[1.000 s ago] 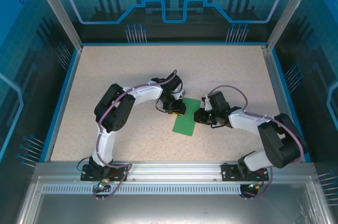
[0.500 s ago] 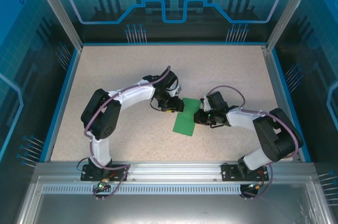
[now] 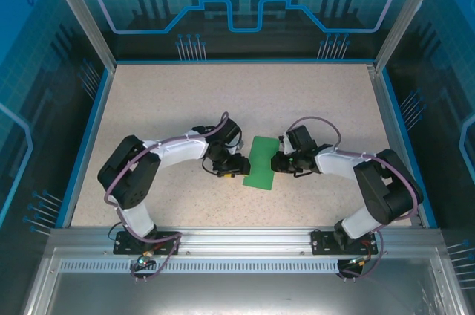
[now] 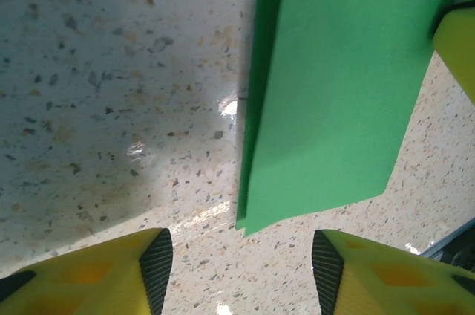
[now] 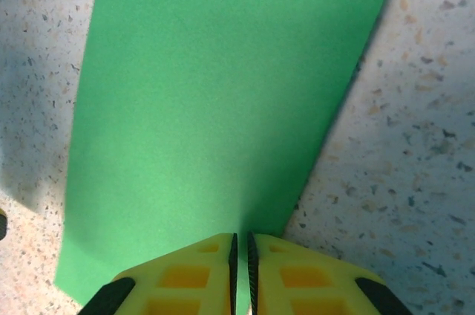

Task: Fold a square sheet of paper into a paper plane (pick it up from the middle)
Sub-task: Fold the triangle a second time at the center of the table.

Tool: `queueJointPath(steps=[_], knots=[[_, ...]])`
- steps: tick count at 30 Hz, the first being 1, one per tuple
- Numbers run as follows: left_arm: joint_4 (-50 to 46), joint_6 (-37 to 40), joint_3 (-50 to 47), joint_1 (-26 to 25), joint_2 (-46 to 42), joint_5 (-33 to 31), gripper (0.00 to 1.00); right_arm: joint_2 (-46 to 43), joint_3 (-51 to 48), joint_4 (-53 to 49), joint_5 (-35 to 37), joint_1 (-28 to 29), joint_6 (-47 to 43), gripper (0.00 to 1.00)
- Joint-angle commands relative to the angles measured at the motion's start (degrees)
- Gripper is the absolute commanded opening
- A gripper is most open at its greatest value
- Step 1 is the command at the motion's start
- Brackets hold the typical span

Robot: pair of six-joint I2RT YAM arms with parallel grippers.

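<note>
The thin bright green paper sheet [image 3: 262, 160], seemingly halved, is held down at its right edge by the right gripper [image 5: 241, 244]; the left gripper [image 4: 241, 259] is held open beside it; corner folds are judged next.

- Left wrist view: the square sheet of paper [image 4: 334, 85] runs off the top and right edges, so its far corners are out of frame.
- Left wrist view: both fingers [image 4: 89, 274] of the left hand [image 4: 241, 267] are cut by the bottom edge, leaving the tips and dark pads visible.
- Left wrist view: a yellow part [image 4: 456, 44] overlapping the sheet is cut by the right edge. Its identity cannot be confirmed.
- Right wrist view: the sheet runs off the top edge. The right hand [image 5: 240, 255] covers its near edge, so contact between tips and paper cannot be confirmed.
- Top external view: the right hand covers the sheet's right edge. Finger spacing and paper layers are too small to read.
</note>
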Motion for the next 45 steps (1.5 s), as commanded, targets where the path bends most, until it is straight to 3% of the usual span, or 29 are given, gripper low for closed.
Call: queueJointPath(steps=[1,5,12,17,39,45], knots=[[5.4,-5.0,-3.2,-0.6,-2.9,0.5,0.57,0.9,2.4,-5.2,4.8,1.6,-2.0,0.15],[12.0,-10.2,-8.1,-1.2,-4.8,0.6,0.57,1.1,4.3,-8.3,8.9,4.1,-3.0,0.15],[19.5,-15.5,-12.2,-1.8,-6.6,1.4,0.56,1.9,4.3,-7.9,9.0,5.5,-2.0,0.15],[22.2,-17.3,-12.9,-2.1,-6.4,2.4,0.47,1.9,4.2,-8.1,9.3,5.8,-1.9,0.15],[18.9,-18.4,-13.2,-4.3,-6.4,2.6,0.49,0.7,0.1,-4.4,7.9,5.0,0.0,0.13],[18.4,-18.7,-13.6,-4.8,-6.6,2.3,0.45,0.8,-0.1,-3.8,7.5,4.9,0.2,0.13]])
